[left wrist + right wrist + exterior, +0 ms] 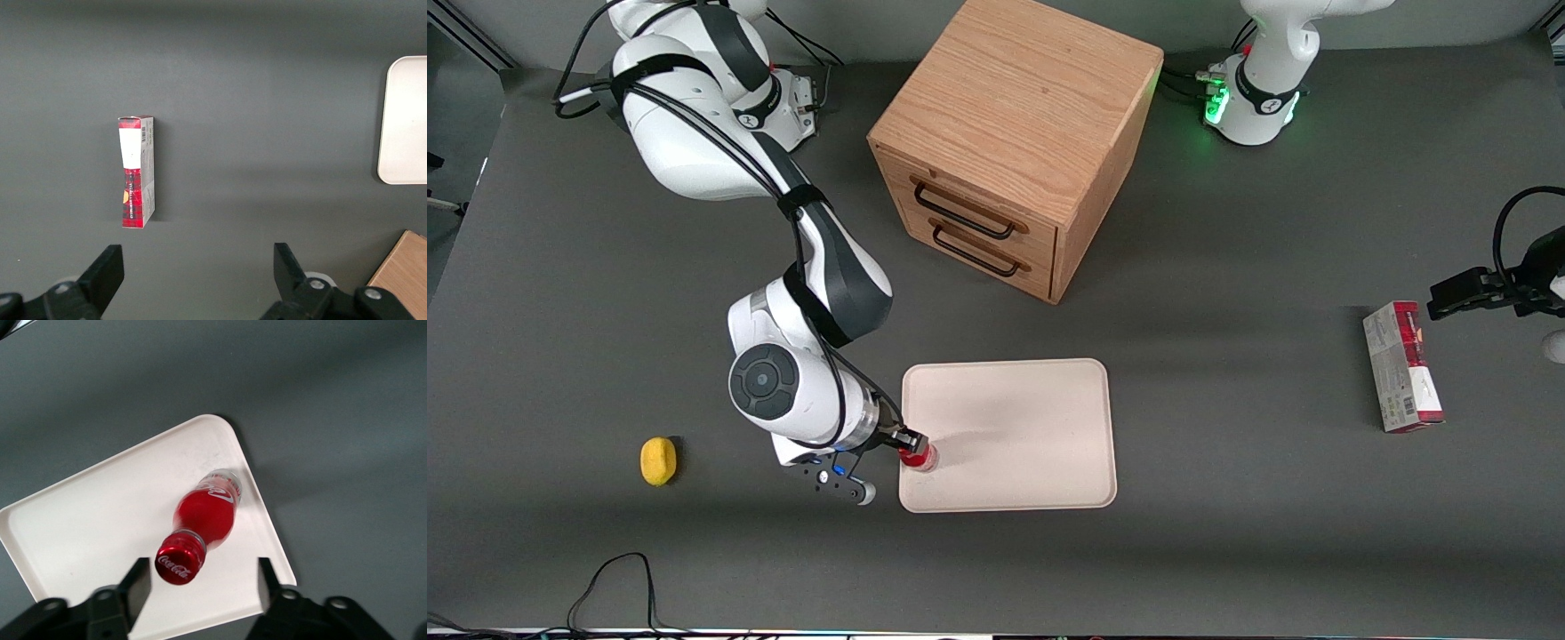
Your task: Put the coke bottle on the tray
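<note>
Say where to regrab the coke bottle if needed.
Take the coke bottle at its neck just under the red cap, coming from straight above: it stands upright on the tray, near the corner. The tool is open around the cap, fingers either side.

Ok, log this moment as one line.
gripper: open, above bottle cap | coke bottle: standing on tray, near corner | carton: parked arm's end
</note>
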Action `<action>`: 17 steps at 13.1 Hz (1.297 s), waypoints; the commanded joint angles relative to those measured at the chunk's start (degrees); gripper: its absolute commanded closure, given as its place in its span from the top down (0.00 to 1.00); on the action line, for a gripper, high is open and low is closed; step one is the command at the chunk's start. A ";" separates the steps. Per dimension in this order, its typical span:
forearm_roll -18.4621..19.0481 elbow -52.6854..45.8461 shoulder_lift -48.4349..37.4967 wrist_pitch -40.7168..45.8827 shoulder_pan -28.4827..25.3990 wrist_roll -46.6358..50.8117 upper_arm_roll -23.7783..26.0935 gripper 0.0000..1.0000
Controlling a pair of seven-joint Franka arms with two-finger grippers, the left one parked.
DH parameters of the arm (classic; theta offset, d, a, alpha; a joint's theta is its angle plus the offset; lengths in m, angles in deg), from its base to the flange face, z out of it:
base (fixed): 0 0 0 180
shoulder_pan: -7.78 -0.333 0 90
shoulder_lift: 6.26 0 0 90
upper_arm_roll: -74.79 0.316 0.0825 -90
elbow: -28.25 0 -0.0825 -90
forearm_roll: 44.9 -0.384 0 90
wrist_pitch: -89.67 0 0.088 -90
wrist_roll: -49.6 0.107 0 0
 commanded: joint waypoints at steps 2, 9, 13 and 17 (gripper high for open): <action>1.39 -1.71 0.46 0.72 -0.71 1.67 -0.16 1.00; 1.66 3.19 -8.73 17.12 3.40 -11.64 -0.07 1.00; -0.19 28.71 -30.76 17.17 10.61 -26.58 -0.25 1.00; -0.20 51.60 -51.09 11.37 14.94 -39.44 -3.48 1.00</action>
